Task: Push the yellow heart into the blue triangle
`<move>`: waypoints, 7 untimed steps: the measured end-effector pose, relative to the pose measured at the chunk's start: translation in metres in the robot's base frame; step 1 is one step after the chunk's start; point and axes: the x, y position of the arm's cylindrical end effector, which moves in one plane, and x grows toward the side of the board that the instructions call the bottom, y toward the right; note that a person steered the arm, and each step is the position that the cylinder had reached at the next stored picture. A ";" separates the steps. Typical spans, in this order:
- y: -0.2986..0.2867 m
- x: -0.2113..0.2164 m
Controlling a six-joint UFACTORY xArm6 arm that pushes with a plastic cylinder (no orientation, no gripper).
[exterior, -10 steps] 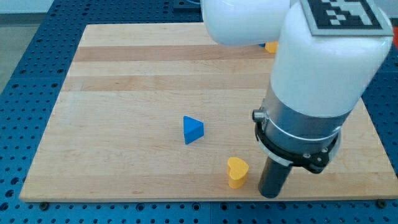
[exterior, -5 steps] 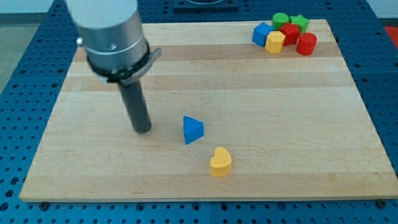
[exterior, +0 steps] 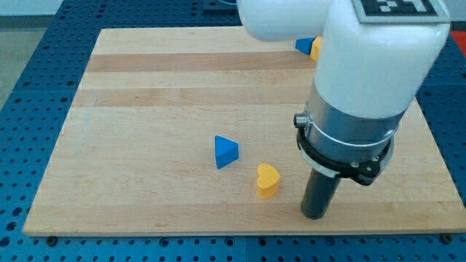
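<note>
The blue triangle sits near the bench centre. The yellow heart lies just beside it, toward the view's lower right, apart. My tip rests right of the heart, not touching. No hand is fitted.

My tip is a dark rod, with a white arm above it wearing a black-and-white tag. The heart is yellow, the triangle blue. The board is pale wood with lighter stripes on a blue perforated table.
</note>
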 end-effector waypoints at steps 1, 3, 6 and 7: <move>-0.021 -0.003; -0.093 -0.091; -0.222 -0.212; -0.209 -0.262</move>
